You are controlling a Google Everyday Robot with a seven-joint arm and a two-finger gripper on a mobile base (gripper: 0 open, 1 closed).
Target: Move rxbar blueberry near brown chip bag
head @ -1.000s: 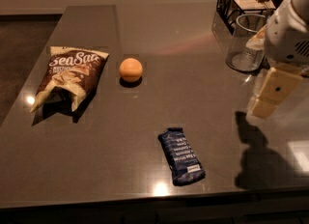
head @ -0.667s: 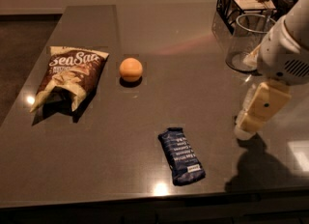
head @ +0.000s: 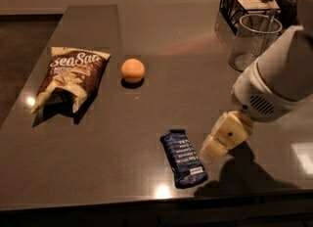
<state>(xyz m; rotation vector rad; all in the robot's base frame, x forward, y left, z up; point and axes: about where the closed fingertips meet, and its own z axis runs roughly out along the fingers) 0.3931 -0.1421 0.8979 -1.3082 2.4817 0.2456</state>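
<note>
Rxbar blueberry (head: pixel 183 158) lies flat nr front edge of table (head: pixel 112 177), well apart from brown chip bag (head: pixel 71 77) at left, w/ gripper (head: pixel 211 148) just beside its right side (open or closed: can't tell), so an off-centre grab could shove it off the edge.

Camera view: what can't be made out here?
- Brown chip bag: text under "Sea Salt", too small to read.
- Arm: upper part, cut by right edge.
</note>
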